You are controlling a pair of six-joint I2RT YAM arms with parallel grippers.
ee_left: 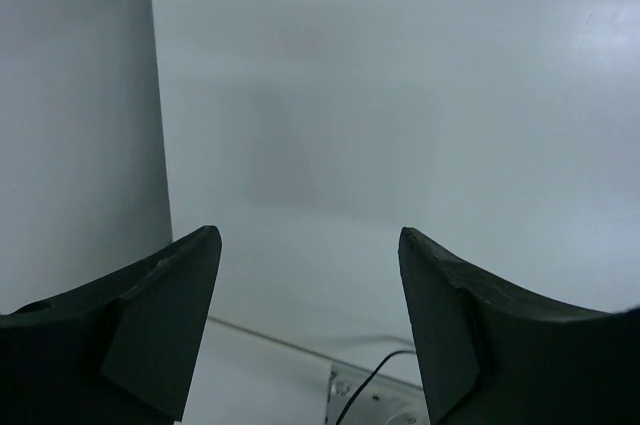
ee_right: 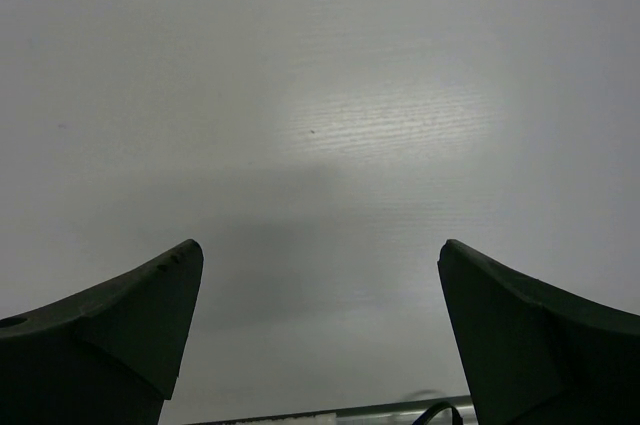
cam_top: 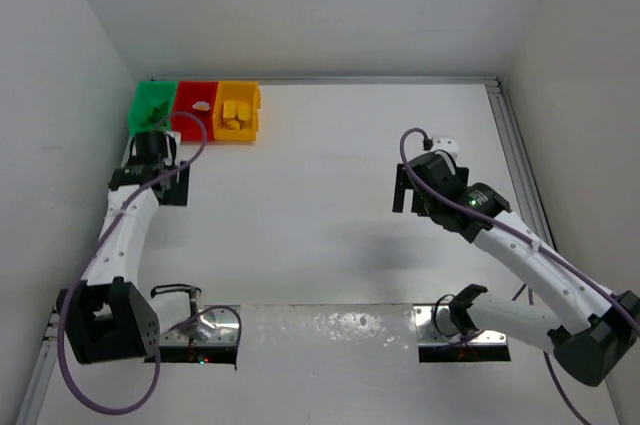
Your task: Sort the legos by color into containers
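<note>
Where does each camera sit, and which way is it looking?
Top external: above and behind, looking down at the table and containers; both arms show.
Left wrist: on the left arm, looking past the open left gripper at white surface.
Right wrist: likewise, past the open right gripper.
Shared: both wrist views show bare white surface, no containers.

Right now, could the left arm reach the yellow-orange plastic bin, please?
Probably yes. The left arm ends right beside the green plastic bin, the yellow-orange plastic bin is two places along that row, and nothing visible blocks the way; its jaws are open and empty.
</note>
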